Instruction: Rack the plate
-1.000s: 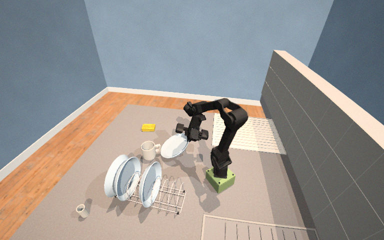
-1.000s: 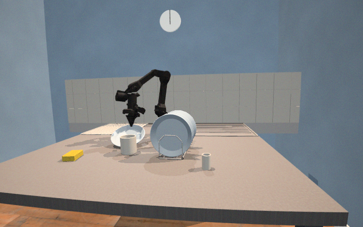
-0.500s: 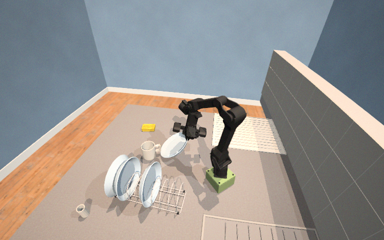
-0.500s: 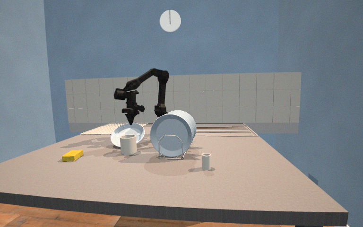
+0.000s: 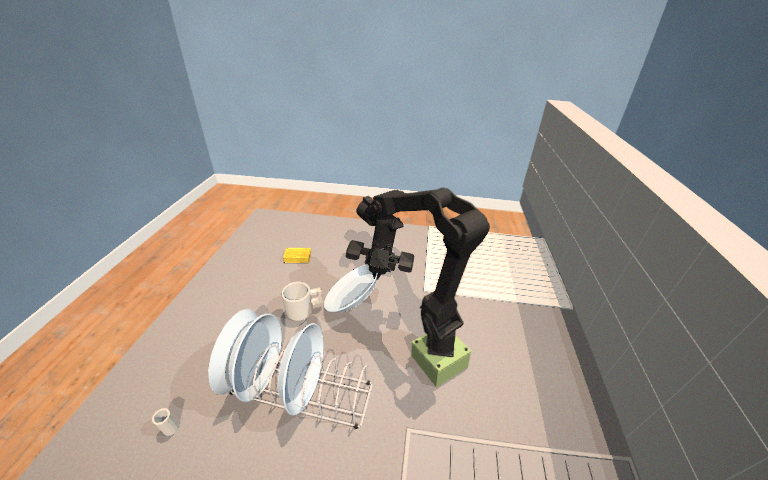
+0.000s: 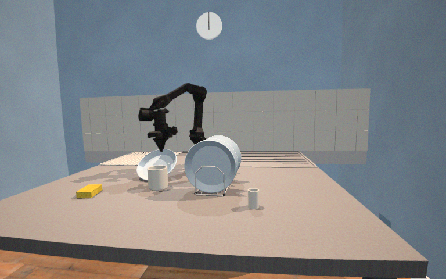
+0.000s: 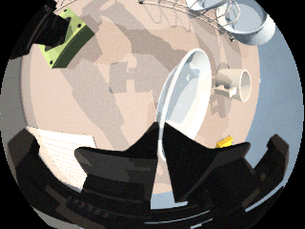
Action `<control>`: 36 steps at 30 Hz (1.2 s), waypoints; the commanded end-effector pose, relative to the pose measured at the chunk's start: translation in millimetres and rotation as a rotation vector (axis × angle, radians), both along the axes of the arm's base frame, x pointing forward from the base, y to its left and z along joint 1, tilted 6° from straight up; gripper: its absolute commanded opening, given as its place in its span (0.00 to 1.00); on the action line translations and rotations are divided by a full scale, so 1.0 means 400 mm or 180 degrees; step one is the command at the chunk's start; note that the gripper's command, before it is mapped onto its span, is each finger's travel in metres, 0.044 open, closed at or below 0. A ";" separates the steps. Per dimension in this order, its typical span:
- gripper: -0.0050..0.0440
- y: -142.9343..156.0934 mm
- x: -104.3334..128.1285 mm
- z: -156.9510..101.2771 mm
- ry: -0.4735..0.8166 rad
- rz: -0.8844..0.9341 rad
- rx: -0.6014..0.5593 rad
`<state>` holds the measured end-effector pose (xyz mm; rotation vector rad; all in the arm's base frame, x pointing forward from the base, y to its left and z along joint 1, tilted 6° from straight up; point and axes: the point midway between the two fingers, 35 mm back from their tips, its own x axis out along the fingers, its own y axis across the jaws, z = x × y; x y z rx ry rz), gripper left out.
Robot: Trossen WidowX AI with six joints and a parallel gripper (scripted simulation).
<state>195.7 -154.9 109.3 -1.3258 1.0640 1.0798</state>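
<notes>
- Beige counter [image 5: 498, 407] [image 6: 210, 230] [image 7: 135, 107] spreads beneath the gripper [image 5: 376, 273] [image 6: 161, 150] [image 7: 161, 125], its fingertips pinched narrow on a rim.
- That deep-rimmed pale plate [image 5: 348, 291] [image 6: 157, 161] [image 7: 191, 95] hangs tilted below them.
- Probably stiff, light, slick, breakable; the rim grip suits, though it may pivot.

Three views of one grey-beige table [image 5: 481, 396] [image 6: 230, 226] [image 7: 133, 29]
Top looks down obliquely from afar; exterior faces lengthwise, low; wrist looks down close.

Past the jaws, toward the rack side, stood a cream mug [image 5: 296, 301] [image 6: 158, 178] [image 7: 233, 84]; a yellow sponge [image 5: 297, 255] [image 6: 89, 190] [image 7: 224, 142] lay farther off from them, and a small cup [image 5: 165, 422] [image 6: 253, 198] well apart.
</notes>
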 end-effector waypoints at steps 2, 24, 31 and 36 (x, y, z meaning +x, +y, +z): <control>0.10 -0.006 0.010 0.029 -0.0089 -0.0163 0.0089; 0.10 -0.006 0.002 0.117 -0.0167 -0.0958 0.0578; 0.10 -0.005 0.000 0.135 -0.0179 -0.1124 0.0681; 0.10 -0.005 0.000 0.136 -0.0180 -0.1130 0.0684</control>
